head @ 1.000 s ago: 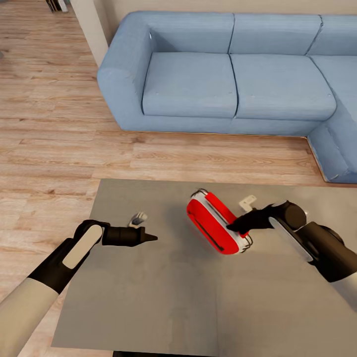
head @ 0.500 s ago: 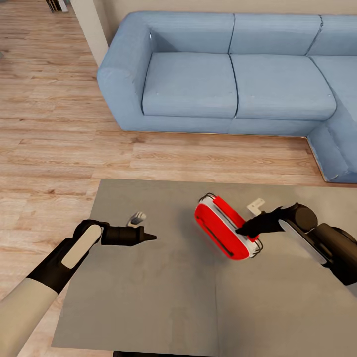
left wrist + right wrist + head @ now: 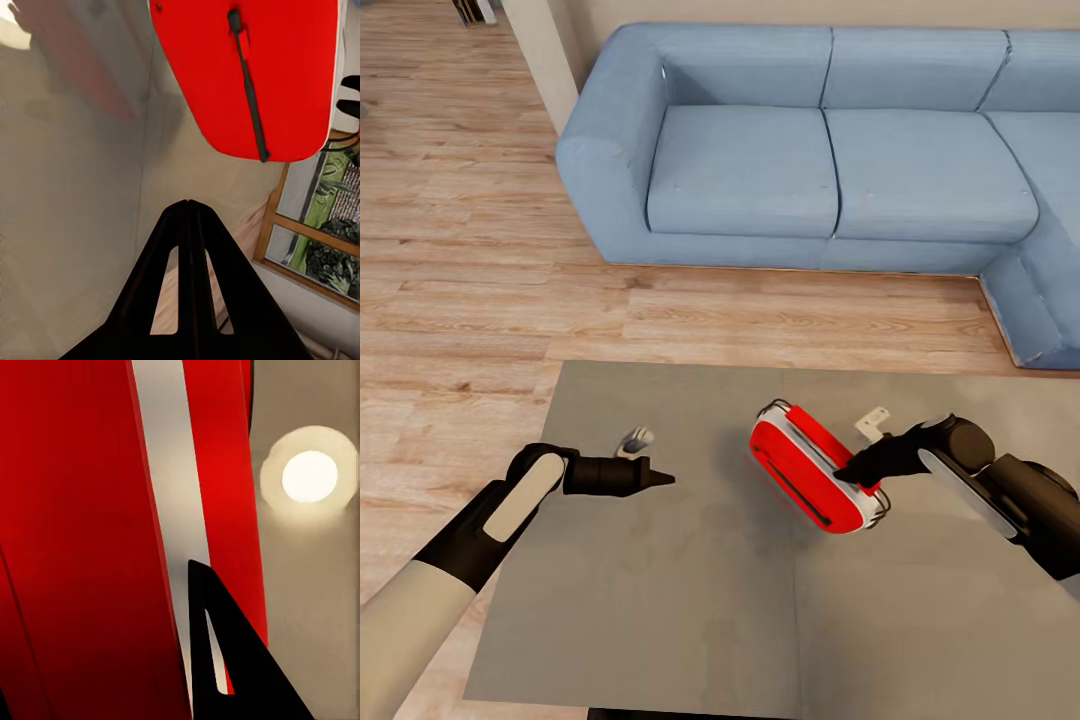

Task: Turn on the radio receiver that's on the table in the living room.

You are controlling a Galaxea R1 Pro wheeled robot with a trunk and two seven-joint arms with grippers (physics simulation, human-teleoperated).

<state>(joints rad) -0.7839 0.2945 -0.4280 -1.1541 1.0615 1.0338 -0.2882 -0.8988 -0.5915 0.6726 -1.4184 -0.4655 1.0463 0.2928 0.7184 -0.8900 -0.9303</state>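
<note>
While your right hand, fingers together, holds the tilted bright red rounded radio receiver above the centre-right of the glossy grey desk, your left hand, pinched together, waits lower left.

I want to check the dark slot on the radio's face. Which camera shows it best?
The left wrist view: the radio faces it squarely, and the slot runs in full down the red face. The head view shows the slot smaller, at an angle. The right wrist view shows red casing and the white band, no slot.
</note>
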